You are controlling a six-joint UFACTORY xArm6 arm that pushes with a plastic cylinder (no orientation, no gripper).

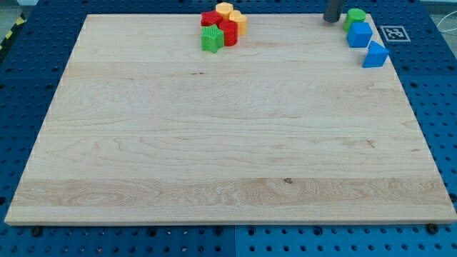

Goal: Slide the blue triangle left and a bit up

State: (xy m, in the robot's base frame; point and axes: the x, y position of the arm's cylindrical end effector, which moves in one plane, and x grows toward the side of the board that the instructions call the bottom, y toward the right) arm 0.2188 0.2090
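Note:
The blue triangle (375, 55) lies near the board's right edge at the view's top right. Just above and left of it sits a blue block (359, 34) of cube-like shape, and above that a green round block (355, 16). My tip (332, 20) comes down at the top edge, just left of the green round block and up-left of the blue triangle, apart from the triangle.
A cluster sits at the top centre: a green block (211, 40), a red block (228, 32), another red block (210, 18), a yellow block (225, 9) and an orange block (238, 22). The wooden board (228, 143) rests on a blue perforated table. A marker tag (394, 33) lies off the board's top right corner.

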